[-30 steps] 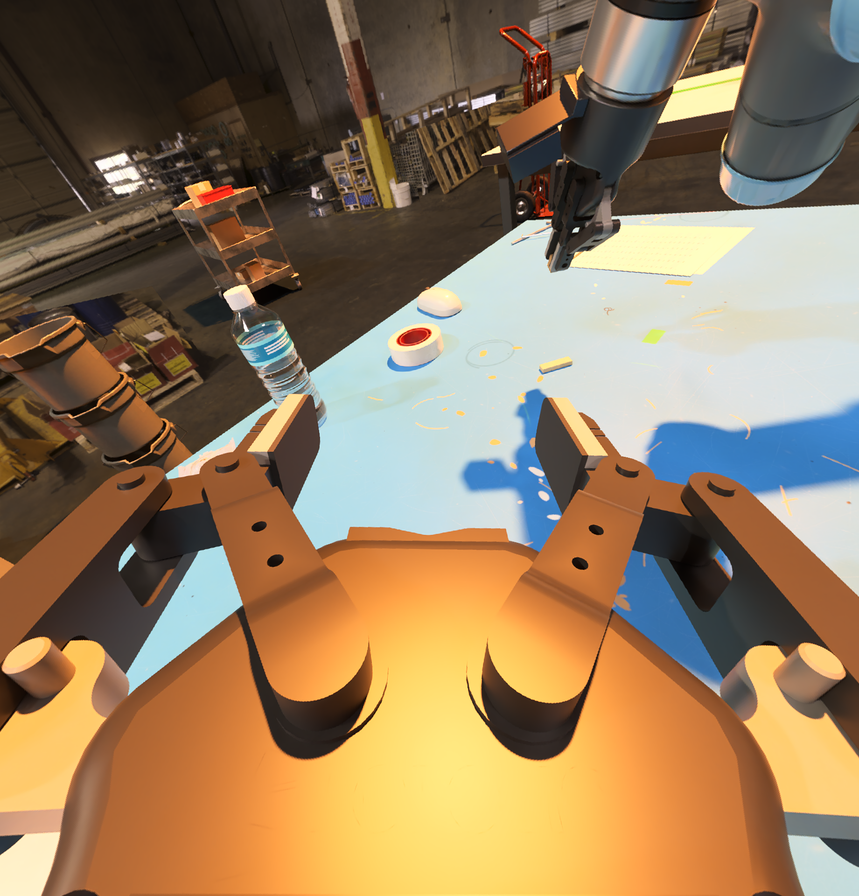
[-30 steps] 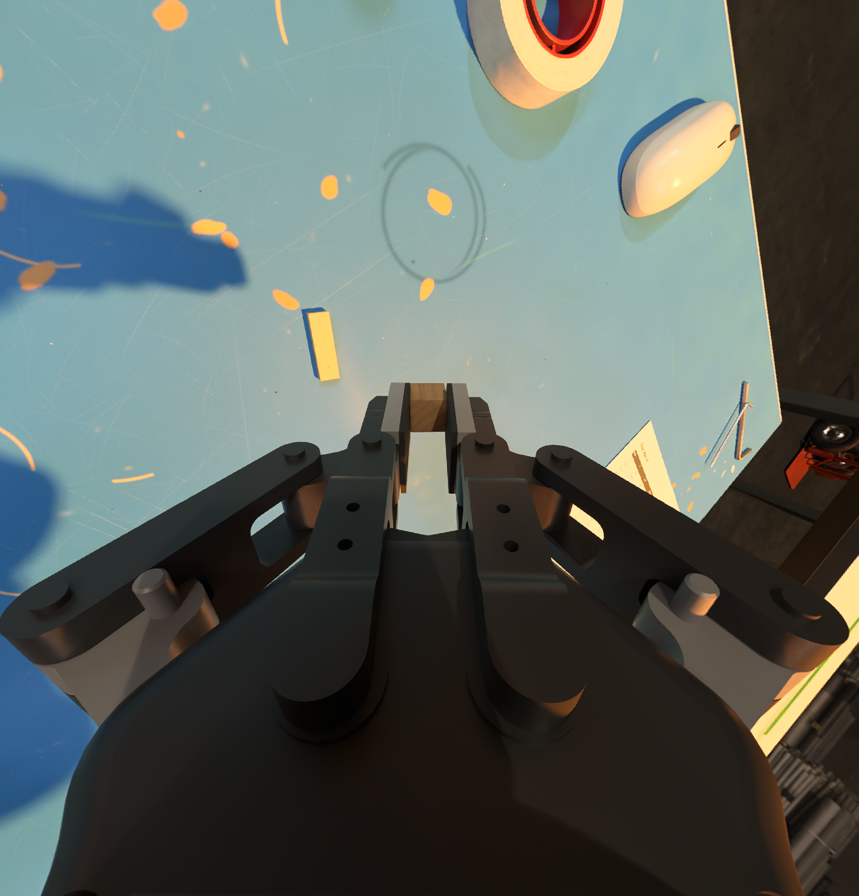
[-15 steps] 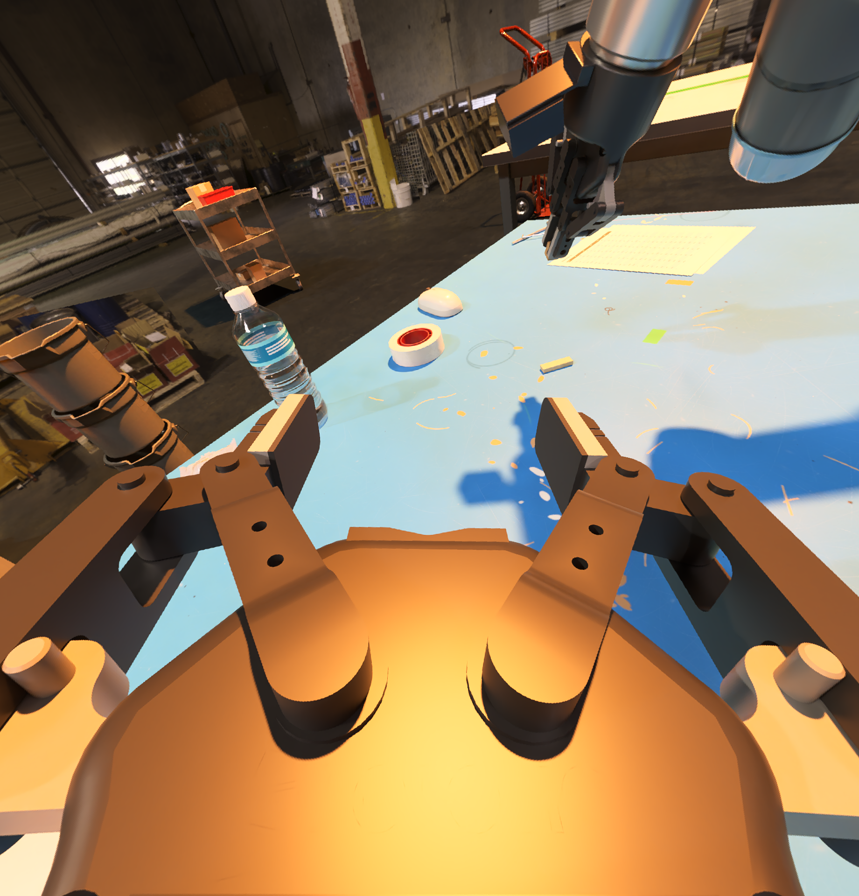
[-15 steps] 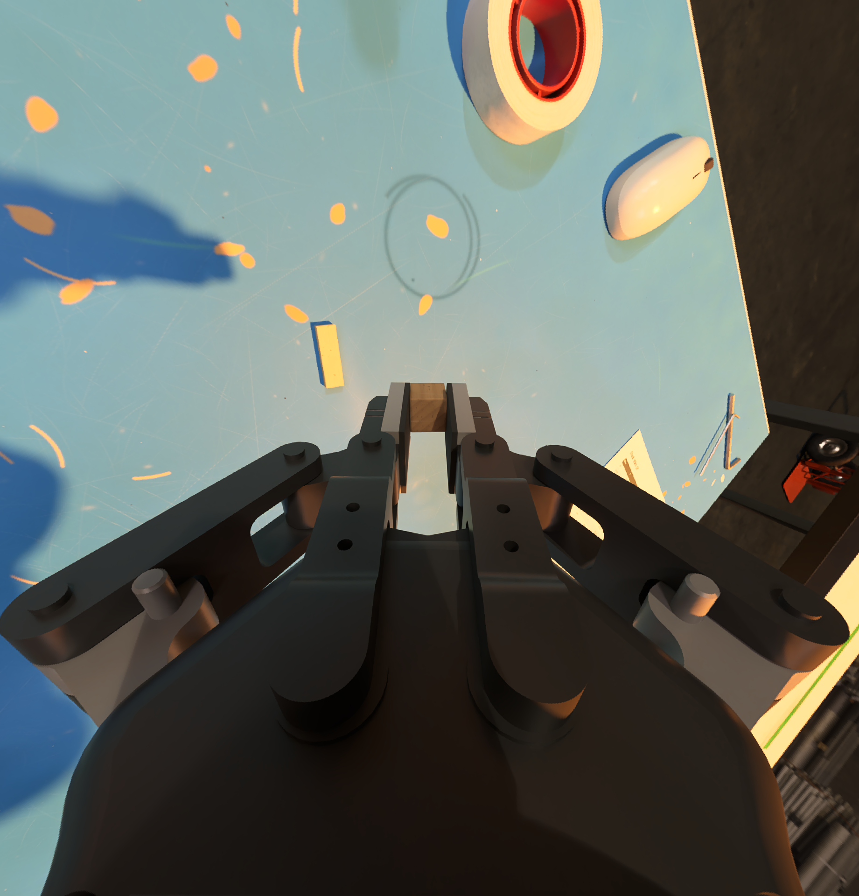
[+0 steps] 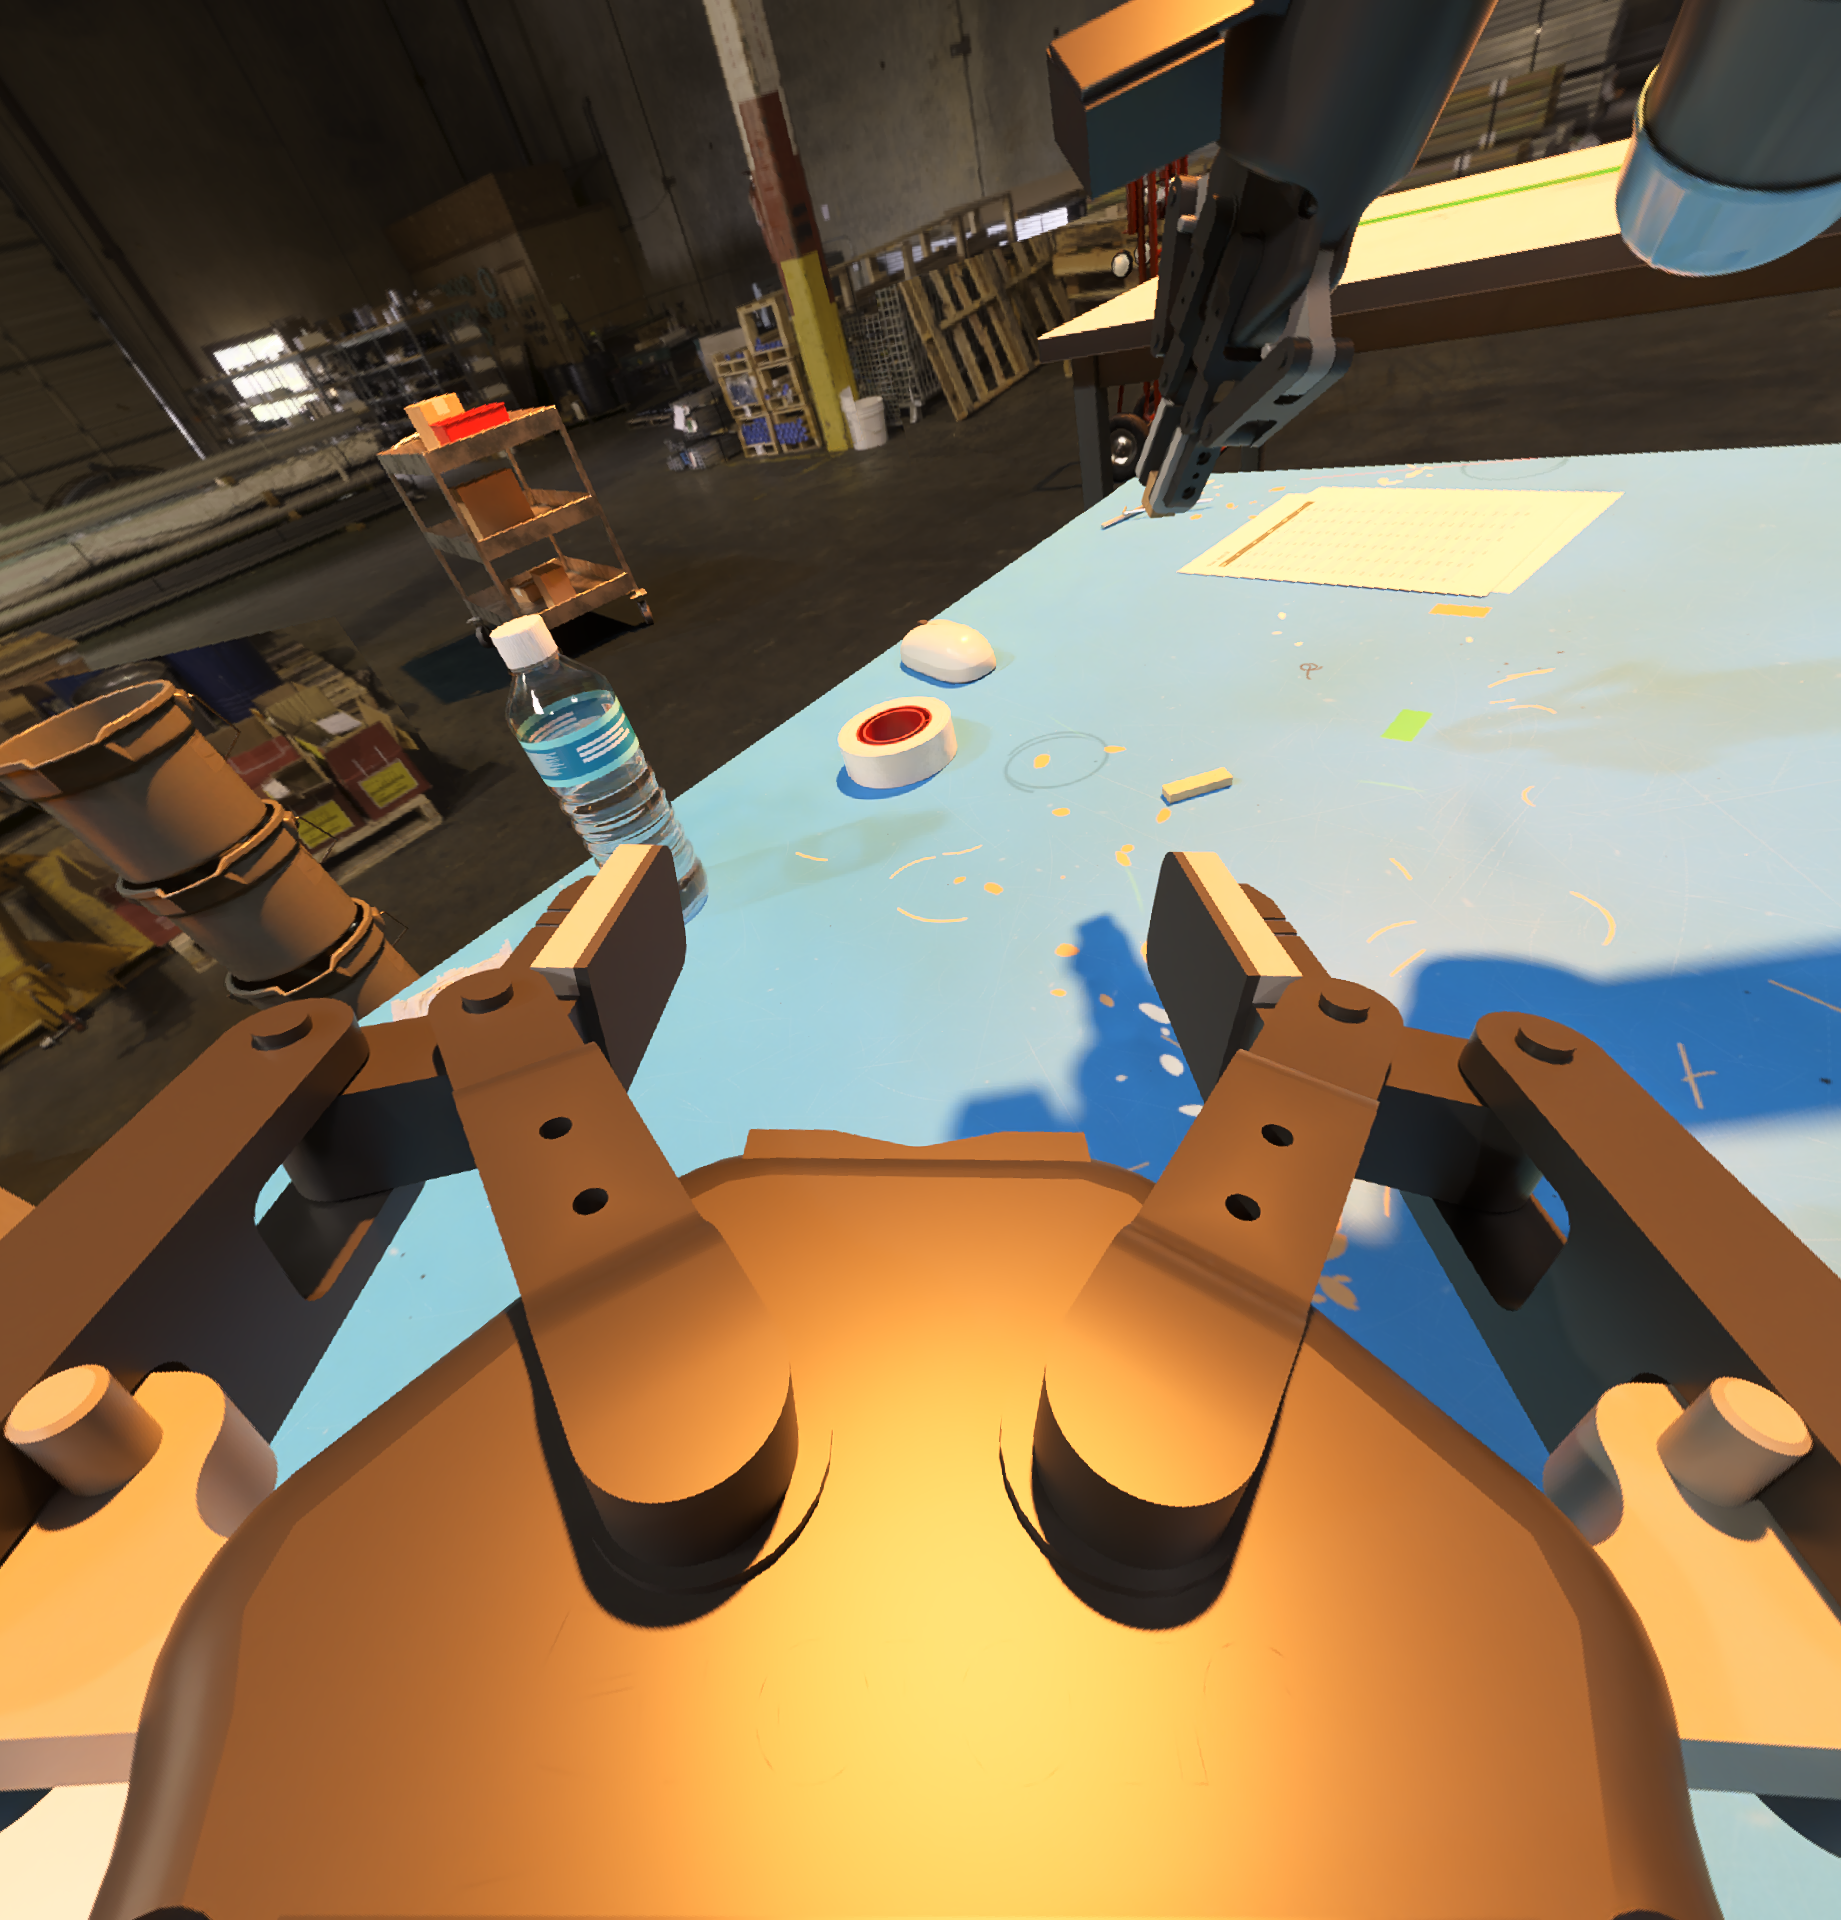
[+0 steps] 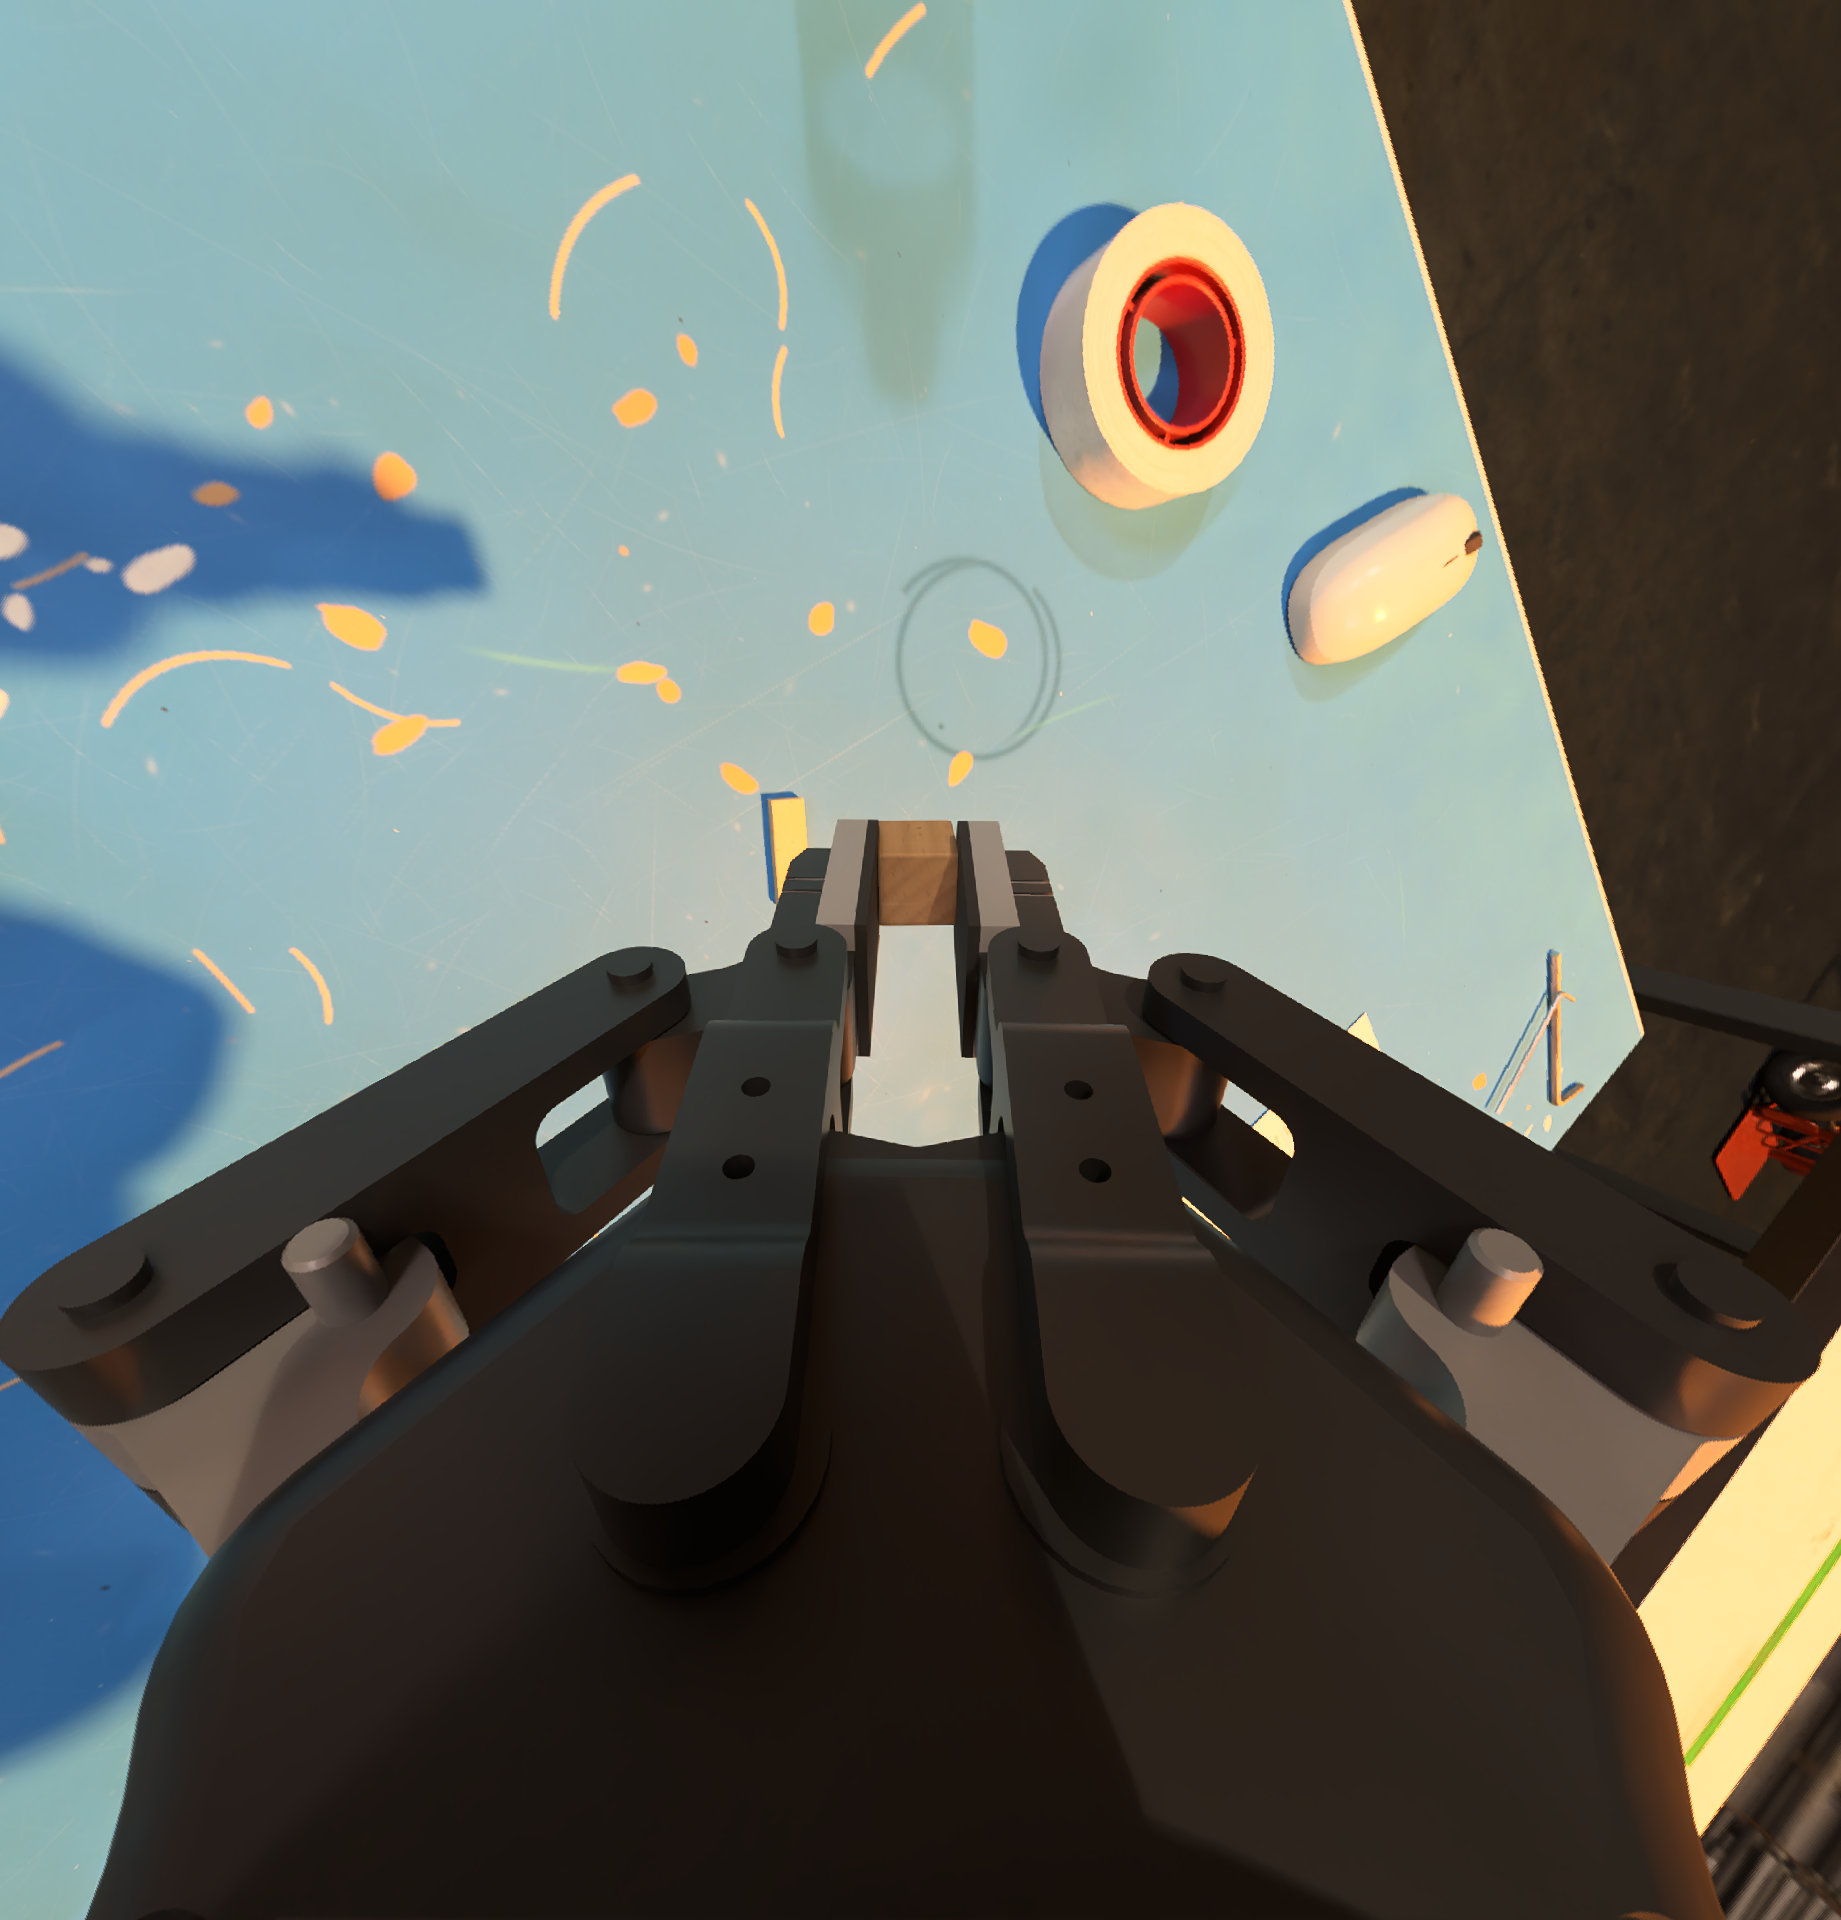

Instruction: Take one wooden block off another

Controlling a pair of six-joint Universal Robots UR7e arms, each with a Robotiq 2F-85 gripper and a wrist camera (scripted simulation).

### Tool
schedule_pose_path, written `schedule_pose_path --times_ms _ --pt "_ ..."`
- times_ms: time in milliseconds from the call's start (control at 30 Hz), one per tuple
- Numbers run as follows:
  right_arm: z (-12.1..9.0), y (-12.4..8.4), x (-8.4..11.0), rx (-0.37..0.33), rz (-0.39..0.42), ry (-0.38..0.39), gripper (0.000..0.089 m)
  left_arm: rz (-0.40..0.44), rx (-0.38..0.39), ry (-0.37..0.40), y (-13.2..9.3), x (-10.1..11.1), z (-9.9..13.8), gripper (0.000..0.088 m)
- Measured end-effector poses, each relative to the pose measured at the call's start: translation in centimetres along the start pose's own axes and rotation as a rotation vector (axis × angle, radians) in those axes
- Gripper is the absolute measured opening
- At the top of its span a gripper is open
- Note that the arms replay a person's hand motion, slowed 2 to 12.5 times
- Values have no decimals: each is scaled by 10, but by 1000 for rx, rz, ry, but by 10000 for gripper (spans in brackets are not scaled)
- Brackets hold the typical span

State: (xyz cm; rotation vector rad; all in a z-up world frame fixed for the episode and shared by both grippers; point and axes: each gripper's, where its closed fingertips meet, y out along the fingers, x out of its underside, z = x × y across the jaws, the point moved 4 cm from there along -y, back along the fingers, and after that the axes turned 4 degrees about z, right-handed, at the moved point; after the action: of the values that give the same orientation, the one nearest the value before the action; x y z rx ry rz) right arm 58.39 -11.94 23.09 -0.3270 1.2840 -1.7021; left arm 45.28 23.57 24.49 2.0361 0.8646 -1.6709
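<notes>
1. Block [image 6: 916, 871] sits clamped between your right gripper [image 6: 916, 873] pads, lifted clear above the table [image 6: 376, 208].
2. Your right fingers [image 6: 851, 868] press its two side faces; its top end sticks out just past the tips.
3. You see a second, pale block [image 6: 786, 831] lying flat on the table just left of those fingertips, partly hidden behind the left finger. In the left wrist view it lies alone [image 5: 1196, 784] near the table's middle.
4. From the left wrist view, your right gripper [image 5: 1170, 499] hangs far off near the table's back edge, close to a sheet of paper [image 5: 1404, 540]. You cannot make out the held block from there.
5. Your left gripper [image 5: 916, 914] hovers over the table [image 5: 1622, 779] with its fingers spread wide and nothing between them.
6. Tape roll [image 6: 1155, 353] with a red core rests near the table's edge, a white mouse [image 6: 1378, 577] just beside it. Both lie apart from the blocks.
7. Water bottle [image 5: 583, 748] stands upright at the table's edge, beyond your left gripper's left finger [image 5: 615, 925].
8. Orange flecks and curved marks dot the table surface.
</notes>
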Motion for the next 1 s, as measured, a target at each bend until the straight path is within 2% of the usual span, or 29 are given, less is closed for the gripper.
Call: schedule_pose_path --times_ms 233,533,800,1000 --pt "-11 -15 -23 -25 37 -17 131 1 -1 3 -1 -1 0 778" --pt "-30 -27 -58 -92 109 -16 131 5 -4 6 -3 -2 0 778" --pt "-52 -30 -89 -176 172 13 132 10 -7 8 -5 -4 -1 778" --pt "-71 -24 -110 -252 203 42 132 15 -10 9 -7 -6 -1 778"
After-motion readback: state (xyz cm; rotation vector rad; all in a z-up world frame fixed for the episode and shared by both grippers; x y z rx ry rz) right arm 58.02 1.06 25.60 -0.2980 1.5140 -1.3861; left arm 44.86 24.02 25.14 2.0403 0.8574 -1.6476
